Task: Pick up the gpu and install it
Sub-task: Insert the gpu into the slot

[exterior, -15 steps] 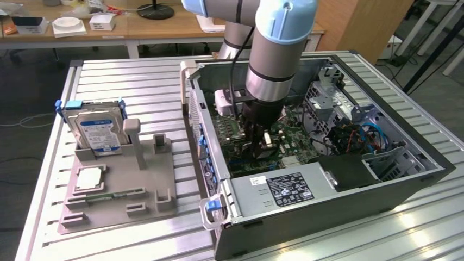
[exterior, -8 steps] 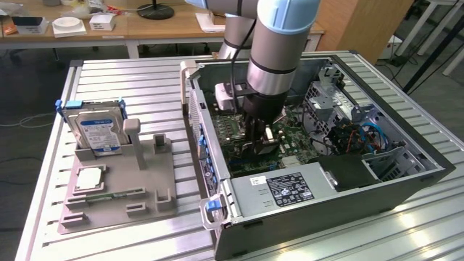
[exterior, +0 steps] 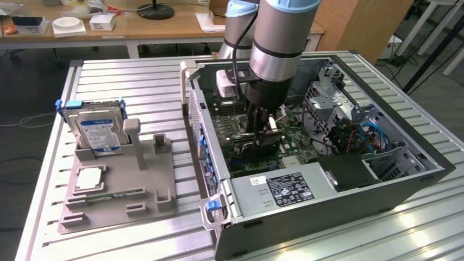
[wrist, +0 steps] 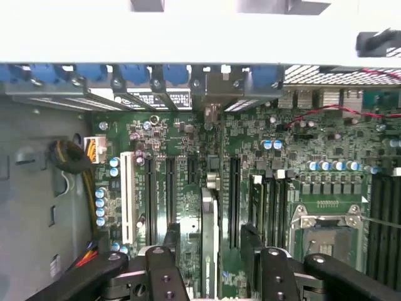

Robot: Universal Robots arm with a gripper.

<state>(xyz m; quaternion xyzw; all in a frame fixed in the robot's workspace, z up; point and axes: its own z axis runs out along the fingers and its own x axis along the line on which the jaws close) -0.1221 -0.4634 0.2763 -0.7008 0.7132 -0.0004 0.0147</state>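
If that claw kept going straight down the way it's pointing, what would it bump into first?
Most likely the gpu standing on edge between the gripper fingers, with the green motherboard just beneath; depth is hard to judge.

Bright even light, overexposed wrist-view edge

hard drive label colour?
Blue and white label on the silver hard drive; clearest in the exterior view.

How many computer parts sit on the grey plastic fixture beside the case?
3: silver blue-labelled hard drive upright at the back, square silver processor mid-tray, narrow green memory stick in front.
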